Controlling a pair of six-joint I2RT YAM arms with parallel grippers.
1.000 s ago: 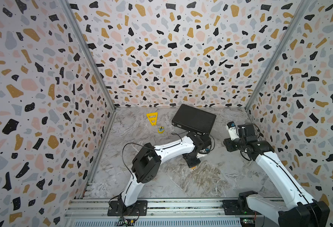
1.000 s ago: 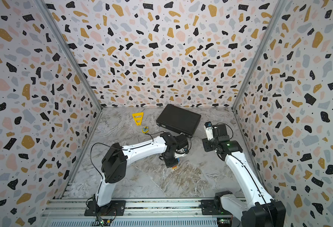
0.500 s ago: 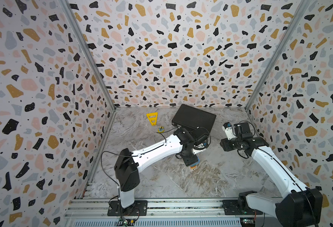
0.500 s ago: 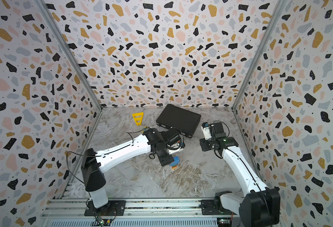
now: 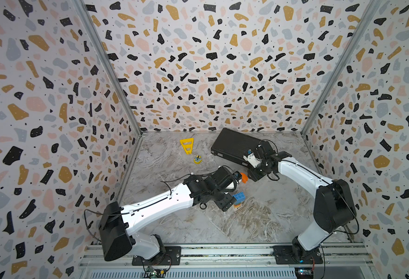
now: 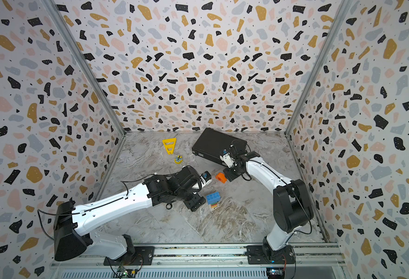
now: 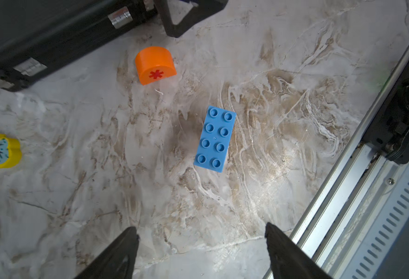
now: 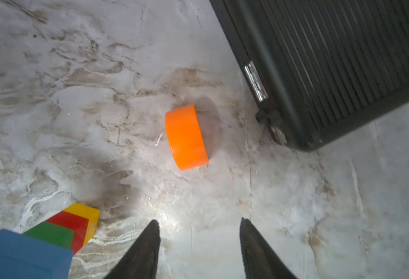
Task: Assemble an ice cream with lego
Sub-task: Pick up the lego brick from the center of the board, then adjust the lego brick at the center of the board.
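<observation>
- Left wrist view: the left gripper (image 7: 201, 253) is seen released, its two dark fingers (image 7: 116, 261) spread wide with nothing held between them. The brick stack (image 7: 215, 139) is viewed from straight above on the marbled table (image 7: 77, 193), ahead of the fingertips and apart from them. Only its blue top brick, studs up, is shown. The orange dome (image 7: 155, 65) is set on the table well apart from the stack, with its red asterisk face turned to the camera, near the black case (image 7: 41, 31). A yellow round piece (image 7: 1, 151) is seen at the picture's edge.
- Right wrist view: the right gripper (image 8: 199, 241) is seen parted and empty, with bare table shown between its fingers. The orange dome (image 8: 186, 137) is found ahead of the fingertips, not touched by them, close to a corner of the black case (image 8: 331, 60). The brick stack (image 8: 29, 251) is cut off by the picture's edge. Its blue, green, red and yellow layers are shown in that order, with yellow lowest against the table.
- In both top views, the brick stack (image 5: 238, 197) (image 6: 213, 198) is placed upright near the table's middle, just beside the left gripper. The orange dome (image 5: 244, 177) (image 6: 220, 177) is located between the two grippers, just beside the right one. A yellow slotted triangle (image 5: 187, 145) (image 6: 169, 145) is seen toward the back, well apart from the bricks.
</observation>
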